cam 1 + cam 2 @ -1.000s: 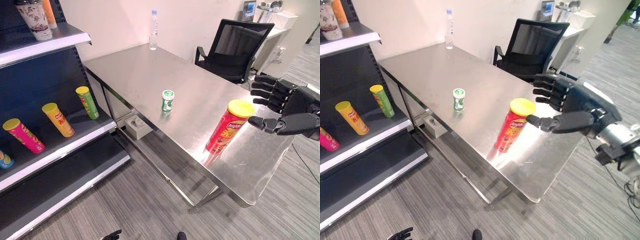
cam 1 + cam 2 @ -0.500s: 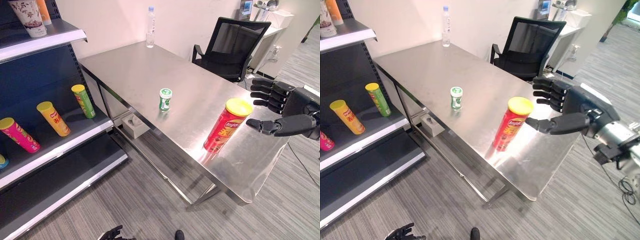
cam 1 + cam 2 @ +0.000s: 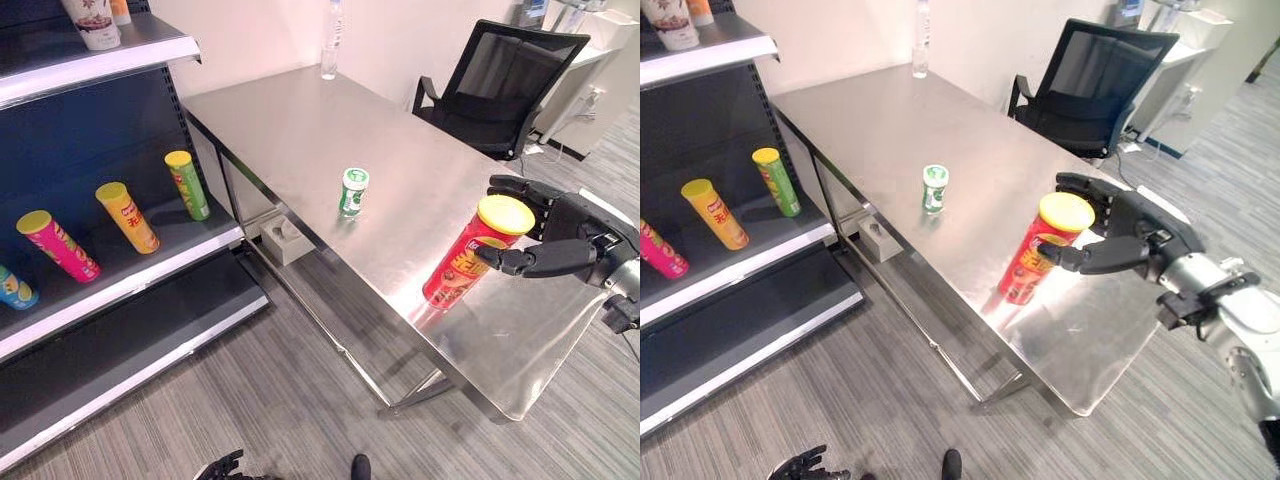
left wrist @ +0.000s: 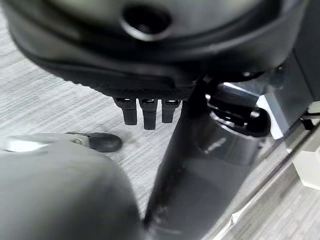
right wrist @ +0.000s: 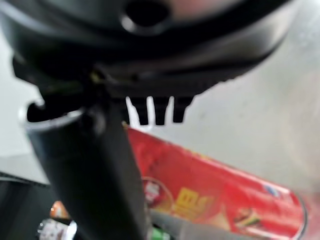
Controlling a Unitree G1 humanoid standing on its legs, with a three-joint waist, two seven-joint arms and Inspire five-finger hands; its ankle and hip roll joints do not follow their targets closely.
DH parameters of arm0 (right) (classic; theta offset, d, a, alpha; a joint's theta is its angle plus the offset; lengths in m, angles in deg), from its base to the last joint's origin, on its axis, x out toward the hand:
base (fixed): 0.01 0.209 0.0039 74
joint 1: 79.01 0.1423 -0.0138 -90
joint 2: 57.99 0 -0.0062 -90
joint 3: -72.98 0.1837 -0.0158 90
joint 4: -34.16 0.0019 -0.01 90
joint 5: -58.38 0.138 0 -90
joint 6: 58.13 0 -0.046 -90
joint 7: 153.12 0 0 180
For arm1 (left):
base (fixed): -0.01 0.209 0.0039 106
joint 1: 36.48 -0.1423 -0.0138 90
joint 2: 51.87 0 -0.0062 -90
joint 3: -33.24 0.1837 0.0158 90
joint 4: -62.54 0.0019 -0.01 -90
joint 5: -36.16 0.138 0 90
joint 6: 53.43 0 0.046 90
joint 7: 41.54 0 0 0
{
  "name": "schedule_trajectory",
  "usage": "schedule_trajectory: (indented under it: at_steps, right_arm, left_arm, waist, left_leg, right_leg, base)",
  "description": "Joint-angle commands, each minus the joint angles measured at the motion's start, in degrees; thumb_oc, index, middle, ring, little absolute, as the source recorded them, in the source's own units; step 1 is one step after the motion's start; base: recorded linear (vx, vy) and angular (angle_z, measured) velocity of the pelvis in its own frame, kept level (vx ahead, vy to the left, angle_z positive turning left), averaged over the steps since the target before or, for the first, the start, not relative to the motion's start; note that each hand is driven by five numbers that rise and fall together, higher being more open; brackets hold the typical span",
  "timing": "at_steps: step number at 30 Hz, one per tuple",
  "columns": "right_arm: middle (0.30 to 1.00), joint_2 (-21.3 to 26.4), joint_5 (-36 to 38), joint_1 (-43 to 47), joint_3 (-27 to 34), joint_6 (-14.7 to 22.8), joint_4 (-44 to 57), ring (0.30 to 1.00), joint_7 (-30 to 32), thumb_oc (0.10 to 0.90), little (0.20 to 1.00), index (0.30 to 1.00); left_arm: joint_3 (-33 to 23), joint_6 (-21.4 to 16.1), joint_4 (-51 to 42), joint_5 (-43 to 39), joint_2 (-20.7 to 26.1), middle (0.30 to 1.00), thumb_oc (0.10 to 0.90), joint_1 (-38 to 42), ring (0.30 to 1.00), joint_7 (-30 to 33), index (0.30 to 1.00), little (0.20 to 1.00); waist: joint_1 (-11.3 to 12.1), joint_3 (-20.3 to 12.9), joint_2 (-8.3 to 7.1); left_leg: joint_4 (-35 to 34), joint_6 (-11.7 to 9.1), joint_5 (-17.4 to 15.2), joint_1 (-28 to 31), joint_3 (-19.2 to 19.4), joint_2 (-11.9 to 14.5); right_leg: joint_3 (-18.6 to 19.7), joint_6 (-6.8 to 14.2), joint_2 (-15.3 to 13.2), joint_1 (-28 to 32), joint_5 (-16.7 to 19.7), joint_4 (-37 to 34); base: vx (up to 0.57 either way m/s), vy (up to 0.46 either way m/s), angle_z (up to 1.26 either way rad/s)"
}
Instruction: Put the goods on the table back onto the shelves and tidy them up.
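Red chip canister (image 3: 466,254) with a yellow lid stands near the front edge of the steel table (image 3: 300,130), its long axis close to vertical with a slight lean, lid uppermost. Just beside its upper part sits the right hand (image 3: 565,236): the fingers reach round the far side of the lid while the thumb points at the near side below the lid, so the tube's top lies in the gap between them. The fingers look spread and only lightly bent, not yet pressed onto the tube; in the right wrist view the canister (image 5: 210,190) runs across just past the fingertips (image 5: 159,114), and I cannot tell whether anything touches. My reading is that the coming grasp turns on this: the hand must go a little further toward the tube and then close across it, square to that upright axis. Further back on the table stands a small green-and-white jar (image 3: 352,191), well apart from the canister, and at the far edge a clear water bottle (image 3: 330,42). On the shelving unit (image 3: 120,290) to the left, four canisters already lean: blue, pink (image 3: 57,245), orange (image 3: 126,214) and green (image 3: 186,184). The left hand (image 4: 145,111) hangs low over the carpet floor (image 3: 300,400), far from the table, its fingers straight and holding nothing.
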Motion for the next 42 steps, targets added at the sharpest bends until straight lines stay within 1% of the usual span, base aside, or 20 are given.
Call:
schedule_trajectory:
  at_steps: [1,5,9,19,26,29,30,31,32,33,42]
  right_arm:
    - [0.900,-0.2,2.5,7.8,3.3,3.9,-2.0,0.900,1.3,0.800,0.900,0.900]
    - [0.900,-1.1,1.5,9.0,2.4,4.1,-3.1,0.900,2.3,0.800,0.900,0.900]
    - [0.900,-2.8,2.1,10.8,1.5,4.5,-3.9,0.900,3.2,0.800,0.900,0.900]
    - [0.900,-3.1,3.7,12.6,-1.3,4.0,-3.8,0.900,1.9,0.800,0.900,0.900]
    - [0.900,-3.2,3.4,13.8,-2.5,4.1,-3.9,0.900,2.2,0.800,0.900,0.900]
    - [0.900,-3.9,3.2,14.6,-3.5,3.9,-4.2,0.900,2.4,0.800,0.900,0.900]
    - [0.825,-4.2,3.2,14.7,-3.6,3.9,-4.2,0.825,2.4,0.750,0.825,0.825]
    - [0.778,-4.6,3.2,14.9,-3.7,4.0,-4.2,0.778,2.6,0.718,0.778,0.778]
    - [0.547,-4.6,3.1,14.9,-3.7,4.0,-4.2,0.547,2.6,0.565,0.547,0.547]
    - [0.300,-5.6,3.0,15.4,-3.8,4.3,-4.0,0.300,3.2,0.400,0.300,0.300]
    - [0.300,-7.3,1.7,15.9,-4.4,4.3,-3.6,0.300,3.8,0.400,0.300,0.300]
  left_arm:
    - [1.5,-1.8,1.4,-0.7,1.4,0.900,0.800,1.9,0.900,-0.8,0.900,0.900]
    - [1.7,-1.7,1.5,-0.7,1.4,0.900,0.800,2.0,0.900,-0.7,0.900,0.900]
    - [2.1,-1.7,1.5,-0.7,1.4,0.900,0.800,2.1,0.900,-0.5,0.900,0.900]
    - [2.3,-1.5,1.6,-0.5,1.6,0.900,0.800,1.9,0.900,-0.9,0.900,0.900]
    - [2.4,-1.4,1.5,-0.5,1.6,0.900,0.800,1.8,0.900,-1.0,0.900,0.900]
    - [2.5,-1.3,1.7,-0.5,1.7,0.900,0.800,1.8,0.900,-1.1,0.900,0.900]
    - [2.5,-1.3,1.8,-0.5,1.7,0.900,0.800,1.8,0.900,-1.1,0.900,0.900]
    - [2.4,-1.2,2.0,-0.5,1.7,0.900,0.800,1.8,0.900,-1.1,0.900,0.900]
    - [2.4,-1.2,2.0,-0.5,1.7,0.900,0.800,1.8,0.900,-1.1,0.900,0.900]
    - [2.2,-1.2,2.0,-0.7,1.7,0.900,0.800,1.7,0.900,-0.9,0.900,0.900]
    - [1.8,-1.0,2.2,-0.7,1.8,0.900,0.800,1.8,0.900,-0.7,0.900,0.900]
  waist:
    - [1.9,-2.3,-2.36]
    - [2.2,-2.3,-2.27]
    - [2.5,-2.4,-2.22]
    - [3.3,-2.4,-2.51]
    - [3.7,-2.4,-2.64]
    - [3.9,-2.3,-2.68]
    - [3.9,-2.3,-2.69]
    - [4.0,-2.3,-2.69]
    - [4.0,-2.3,-2.70]
    - [4.2,-2.2,-2.73]
    - [4.7,-2.1,-2.67]
  left_leg:
    - [0.6,-3.9,-1.1,-1.3,3.7,1.8]
    - [0.6,-3.8,-1.1,-1.3,3.5,1.7]
    - [0.6,-3.7,-1.2,-1.3,3.2,1.6]
    - [0.6,-3.8,-1.1,-1.4,2.5,1.6]
    - [0.6,-3.8,-1.1,-1.5,2.3,1.5]
    - [0.6,-3.8,-1.0,-1.7,2.0,1.5]
    - [0.6,-3.8,-1.0,-1.7,1.9,1.5]
    - [0.6,-3.8,-1.1,-1.7,1.9,1.5]
    - [0.6,-3.8,-1.1,-1.7,1.8,1.5]
    - [0.6,-3.7,-1.1,-1.7,1.7,1.4]
    - [0.6,-3.7,-1.0,-1.8,1.2,1.4]
  right_leg:
    - [-0.3,6.2,-3.1,3.9,-5.4,0.7]
    - [-0.7,6.2,-3.2,4.2,-5.5,0.7]
    - [-1.1,6.2,-3.3,4.4,-5.6,0.7]
    - [-1.6,6.1,-3.3,4.7,-5.8,0.7]
    - [-1.9,6.1,-3.4,4.7,-5.8,0.7]
    - [-2.2,6.1,-3.4,4.8,-5.9,0.7]
    - [-2.4,6.1,-3.4,4.8,-5.9,0.7]
    - [-2.4,6.1,-3.4,4.8,-5.9,0.7]
    - [-2.4,6.1,-3.4,4.8,-6.0,0.7]
    - [-2.5,6.1,-3.5,4.8,-6.0,0.7]
    - [-3.0,5.9,-3.5,5.0,-6.2,0.7]
  base:
    - [0.01,-0.008,0.13]
    - [0.00,-0.003,0.04]
    - [0.00,0.000,0.00]
    - [0.00,0.000,0.02]
    - [0.00,0.000,0.07]
    - [0.00,0.000,0.00]
    - [0.00,0.000,0.00]
    - [0.00,0.000,0.00]
    - [0.00,0.000,0.00]
    - [0.00,0.000,0.00]
    - [0.00,-0.003,0.04]
